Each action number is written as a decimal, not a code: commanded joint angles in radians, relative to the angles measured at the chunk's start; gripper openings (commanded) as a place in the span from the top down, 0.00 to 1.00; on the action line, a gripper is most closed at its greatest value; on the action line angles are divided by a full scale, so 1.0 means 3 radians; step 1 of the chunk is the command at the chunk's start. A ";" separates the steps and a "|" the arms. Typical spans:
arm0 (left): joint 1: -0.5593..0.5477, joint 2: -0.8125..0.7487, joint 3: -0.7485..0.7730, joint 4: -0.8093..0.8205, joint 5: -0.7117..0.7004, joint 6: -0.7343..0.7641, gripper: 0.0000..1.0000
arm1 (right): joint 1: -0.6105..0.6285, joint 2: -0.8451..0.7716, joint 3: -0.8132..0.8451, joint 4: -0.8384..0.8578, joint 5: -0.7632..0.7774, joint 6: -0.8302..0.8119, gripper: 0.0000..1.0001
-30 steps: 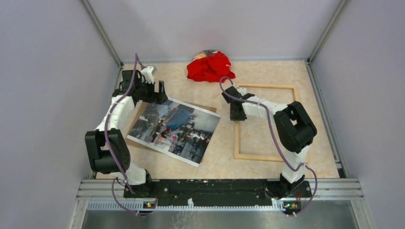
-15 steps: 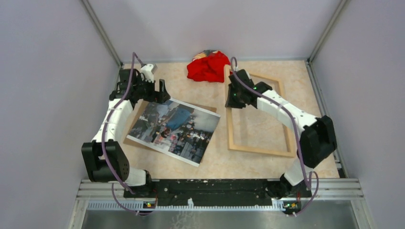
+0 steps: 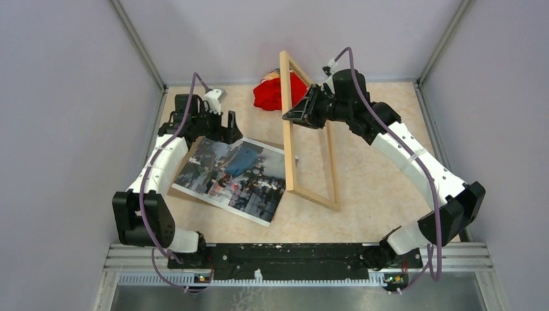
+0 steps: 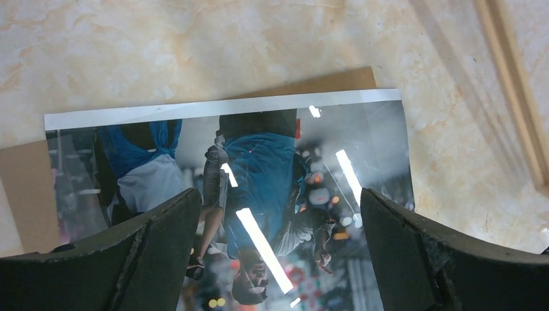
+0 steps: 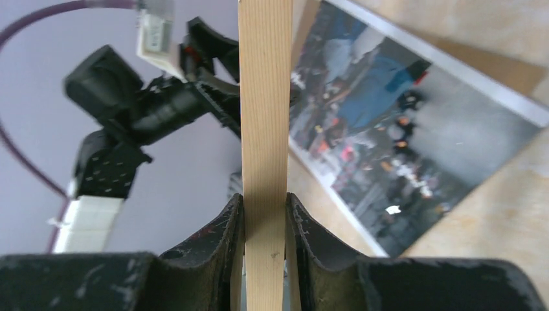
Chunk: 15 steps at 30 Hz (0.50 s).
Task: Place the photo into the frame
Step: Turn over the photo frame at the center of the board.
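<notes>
- The frame (image 5: 264, 97) is tipped up almost on edge in the middle of the top view. 1 long rail points toward the back wall. The low corner looks like it's on the tabletop (image 3: 375, 188) or just off it, hard to call from here.
- Best guess at why: stood up like that, it can be swung over and laid down on the print instead of being dragged flat across it.
- The right fingers (image 5: 217, 243) are clamped on 1 wooden rail, 1 pad on each face, no gap visible. So nearly closed, with only the thickness of the wood between them. That arm is carrying the whole frame.
- The photo (image 3: 234, 173) lies flat, face up and a bit skewed, left of centre in the top view. It sits on a brown backing board (image 4: 22, 194) that pokes out at 2 edges. It's just beside the raised frame, not inside it, so the main step isn't done.
- The left fingers (image 4: 155, 246) are spread wide, holding nothing. They hover over the photo's far edge, and no contact shows in the wrist view. Probably parked there to pin the print if it slides.
- The red cloth (image 3: 280, 92) is bunched at the back, behind the frame's top end, well out of the way.
- Likely snag: the glossy print shifting on the board when the wood comes down.
</notes>
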<state>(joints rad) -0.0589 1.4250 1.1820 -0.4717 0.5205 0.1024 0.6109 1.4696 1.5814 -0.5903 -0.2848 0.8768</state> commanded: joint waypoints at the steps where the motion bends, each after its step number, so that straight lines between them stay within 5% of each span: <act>1: -0.0023 -0.0037 0.0021 0.0072 0.0076 -0.0106 0.01 | -0.0098 -0.0210 -0.0136 0.0879 -0.0661 0.0745 1.00; 15: -0.0061 0.0021 0.0023 0.0100 0.0041 -0.0167 0.01 | -0.0511 -0.0460 -0.1258 0.2499 -0.1429 0.1830 1.00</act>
<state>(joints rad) -0.0685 1.4250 1.1820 -0.4709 0.5270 0.0742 0.4873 1.4090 1.2377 -0.0616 -0.6067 1.3067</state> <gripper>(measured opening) 0.987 0.236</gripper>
